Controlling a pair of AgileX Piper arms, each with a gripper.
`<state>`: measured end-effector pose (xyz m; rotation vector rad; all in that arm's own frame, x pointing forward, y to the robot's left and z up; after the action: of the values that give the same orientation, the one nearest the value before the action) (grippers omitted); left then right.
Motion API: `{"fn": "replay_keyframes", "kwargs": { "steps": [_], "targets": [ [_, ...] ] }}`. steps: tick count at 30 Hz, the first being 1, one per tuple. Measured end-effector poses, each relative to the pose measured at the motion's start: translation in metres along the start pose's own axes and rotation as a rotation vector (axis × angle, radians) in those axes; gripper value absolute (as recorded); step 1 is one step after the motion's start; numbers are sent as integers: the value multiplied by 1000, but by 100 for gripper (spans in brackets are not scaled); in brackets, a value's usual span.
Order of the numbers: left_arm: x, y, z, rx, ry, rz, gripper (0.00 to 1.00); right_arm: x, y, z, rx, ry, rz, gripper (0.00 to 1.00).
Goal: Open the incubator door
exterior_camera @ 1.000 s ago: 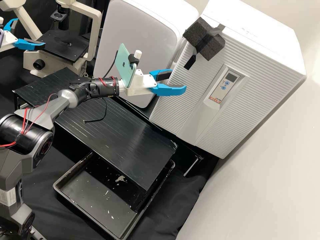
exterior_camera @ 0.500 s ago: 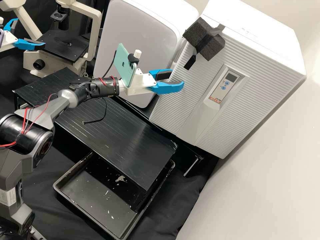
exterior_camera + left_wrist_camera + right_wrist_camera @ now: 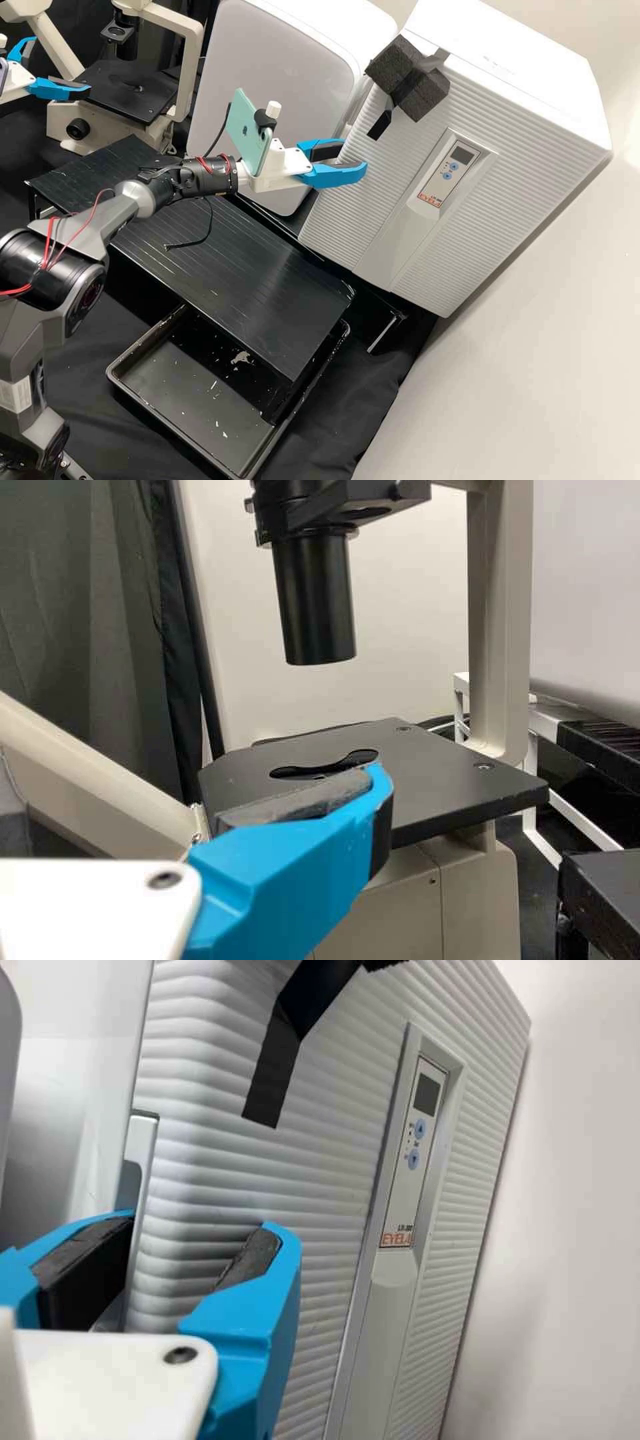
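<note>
The white, ribbed incubator door (image 3: 487, 193) looks closed; opening remains. The blue-fingered right pincer (image 3: 354, 155) has closed on the door's edge; the left pincer (image 3: 60, 64) gapes, seemingly empty.

We note a white incubator (image 3: 527, 127) with a finely ribbed front, its buttons (image 3: 454, 166) blue. We find the phone (image 3: 245, 137) mint green, the foam block (image 3: 427, 95) dark grey, the tray (image 3: 180, 380) black with pale flecks, and the right gripper (image 3: 353, 155) white with bright blue fingers.
</note>
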<state>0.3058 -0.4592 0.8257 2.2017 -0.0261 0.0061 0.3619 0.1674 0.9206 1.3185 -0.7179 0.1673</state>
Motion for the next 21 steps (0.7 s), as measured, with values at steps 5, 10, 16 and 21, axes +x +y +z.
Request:
{"fn": "replay_keyframes", "kwargs": {
  "steps": [5,10,16,21],
  "targets": [
    [0,0,0,0,0,0,100,-6,14,9,12,15,-21,0],
    [0,0,0,0,0,0,100,-13,30,16,46,12,-39,0],
    [0,0,0,0,0,0,100,-20,45,25,74,11,-53,0],
    [0,0,0,0,0,0,100,-33,61,35,123,-6,-51,0]
  ]
}}
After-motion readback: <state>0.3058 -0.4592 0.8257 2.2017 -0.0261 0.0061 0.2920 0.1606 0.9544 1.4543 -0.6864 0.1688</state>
